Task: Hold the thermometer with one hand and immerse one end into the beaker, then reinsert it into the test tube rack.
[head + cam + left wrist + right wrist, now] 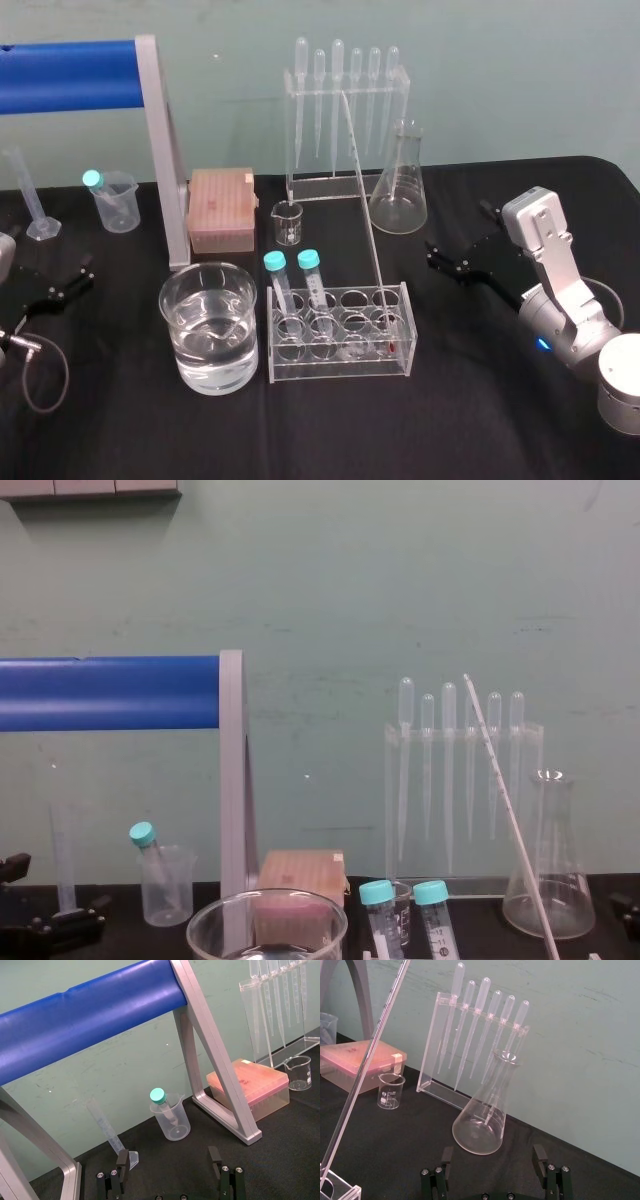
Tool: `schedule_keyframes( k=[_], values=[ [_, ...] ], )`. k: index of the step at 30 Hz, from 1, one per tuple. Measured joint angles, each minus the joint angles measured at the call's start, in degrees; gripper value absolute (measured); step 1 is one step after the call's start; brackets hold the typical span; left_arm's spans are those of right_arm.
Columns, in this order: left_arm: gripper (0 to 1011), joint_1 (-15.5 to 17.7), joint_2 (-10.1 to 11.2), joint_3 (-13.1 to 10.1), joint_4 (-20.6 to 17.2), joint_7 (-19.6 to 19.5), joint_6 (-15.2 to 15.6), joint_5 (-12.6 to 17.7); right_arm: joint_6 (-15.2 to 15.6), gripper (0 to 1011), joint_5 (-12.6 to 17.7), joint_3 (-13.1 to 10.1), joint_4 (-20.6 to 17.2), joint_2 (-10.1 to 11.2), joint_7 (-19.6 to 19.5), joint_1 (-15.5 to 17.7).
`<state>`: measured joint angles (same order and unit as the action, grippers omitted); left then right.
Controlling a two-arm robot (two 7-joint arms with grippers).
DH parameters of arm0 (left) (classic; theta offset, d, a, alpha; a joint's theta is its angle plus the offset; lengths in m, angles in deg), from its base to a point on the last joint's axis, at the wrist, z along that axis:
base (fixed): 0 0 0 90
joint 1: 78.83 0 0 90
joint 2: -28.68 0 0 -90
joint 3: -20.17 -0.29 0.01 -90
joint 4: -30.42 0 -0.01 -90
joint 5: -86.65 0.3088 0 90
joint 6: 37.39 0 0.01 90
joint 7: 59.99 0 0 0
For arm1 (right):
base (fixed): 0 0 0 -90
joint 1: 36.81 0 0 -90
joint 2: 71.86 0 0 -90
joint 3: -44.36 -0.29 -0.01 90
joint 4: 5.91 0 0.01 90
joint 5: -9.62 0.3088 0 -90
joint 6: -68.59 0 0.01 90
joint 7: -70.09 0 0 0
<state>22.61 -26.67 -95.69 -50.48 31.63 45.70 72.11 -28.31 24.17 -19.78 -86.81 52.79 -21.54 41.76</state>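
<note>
The thermometer [362,200], a long thin whitish rod, stands slanted in the clear test tube rack [338,352], its red tip down in a right-hand hole. It also shows in the right wrist view [366,1062] and the chest view [508,805]. The beaker [208,292], wide and part full of water, stands just left of the rack. My right gripper [462,243] hovers open right of the rack, with nothing between its fingers [538,1156]. Far left, my left gripper [68,283] rests open and empty, fingers [122,1162] apart.
Two blue-capped tubes [300,285] stand in the rack's left side. Behind it are a small beaker [287,222], a pipette stand [345,110], a conical flask [400,190] and a pink tip box [221,208]. A blue-barred grey frame [160,140] stands at left.
</note>
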Motion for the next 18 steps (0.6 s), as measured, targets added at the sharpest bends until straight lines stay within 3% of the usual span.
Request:
schedule_keyframes(
  k=[18],
  values=[
    [1008, 0.0, 0.0, 0.0, 0.0, 0.0, 0.0, 0.0, 0.0, 1003, 0.0, 0.0, 0.0, 0.0, 0.0, 0.0]
  ],
)
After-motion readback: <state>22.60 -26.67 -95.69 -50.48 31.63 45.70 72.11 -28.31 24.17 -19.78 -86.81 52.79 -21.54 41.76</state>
